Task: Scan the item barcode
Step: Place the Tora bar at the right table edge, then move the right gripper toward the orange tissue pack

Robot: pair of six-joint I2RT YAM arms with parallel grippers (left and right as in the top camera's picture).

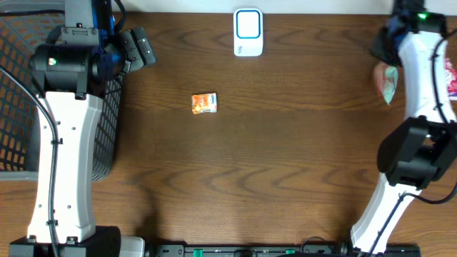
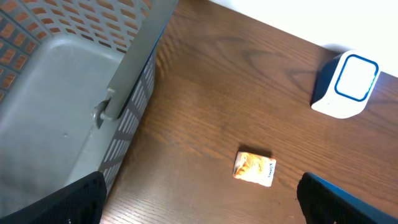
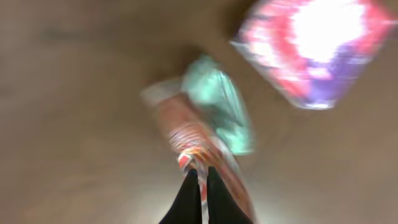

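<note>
- Our right gripper (image 3: 200, 182) is clenched on the edge of a green-and-red packet (image 3: 214, 115), the two dark fingers pressed together with the wrapper pinched between them
- The right wrist view is blurred, so we cannot read any print or barcode on that packet
- From overhead the right gripper (image 1: 385, 63) sits at the far right edge of the table (image 1: 285, 164), with the held packet (image 1: 386, 84) hanging just below it, well apart from the scanner (image 1: 248, 32)
- A pink-and-purple packet (image 3: 314, 46) lies near the held one, at the right edge (image 1: 450, 77)
- The white scanner with a blue-rimmed face (image 2: 346, 84) stands at the far middle of the table
- A small orange packet (image 1: 204, 103) lies flat on the wood between the arms, nearer the scanner than the basket (image 1: 21, 86); it shows in the left wrist view too (image 2: 254, 168)
- Our left gripper (image 2: 199, 202) is released, jaws spread wide, holding nothing, above the table just beside the basket wall (image 2: 134, 74)
</note>
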